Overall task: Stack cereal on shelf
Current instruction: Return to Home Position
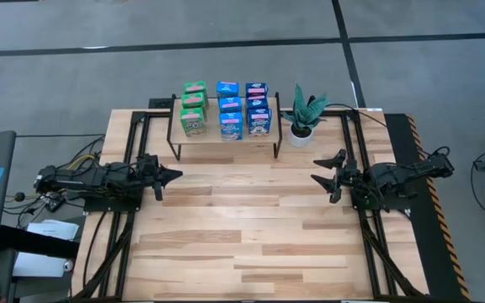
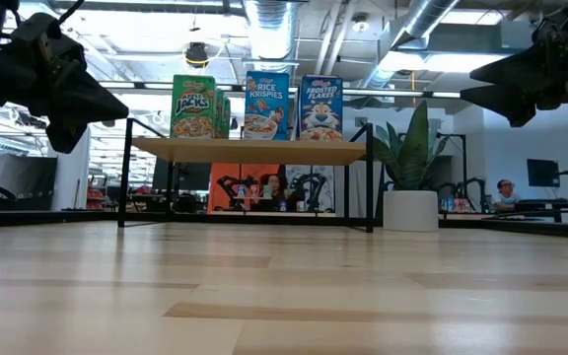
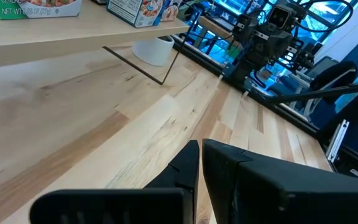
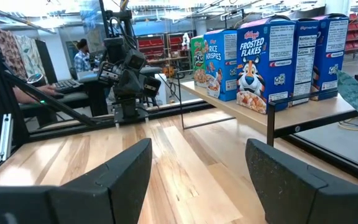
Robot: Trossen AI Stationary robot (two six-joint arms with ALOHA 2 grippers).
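Observation:
Several small cereal boxes stand on the low light-wood shelf (image 1: 226, 137) at the table's far side: green ones (image 1: 194, 108) at the left, blue ones (image 1: 229, 109) in the middle and blue ones (image 1: 258, 108) at the right. In the low view they read Apple Jacks (image 2: 193, 106), Rice Krispies (image 2: 267, 105) and Frosted Flakes (image 2: 320, 107). My left gripper (image 1: 173, 176) is shut and empty above the table's left side. My right gripper (image 1: 320, 169) is open and empty above the table's right side. Both are well short of the shelf.
A small potted green plant (image 1: 303, 118) in a white pot stands just right of the shelf. Bare wooden tabletop (image 1: 242, 227) spreads between the arms and toward the near edge. Black frame rails (image 1: 356, 143) run along both table sides. People show in the room beyond.

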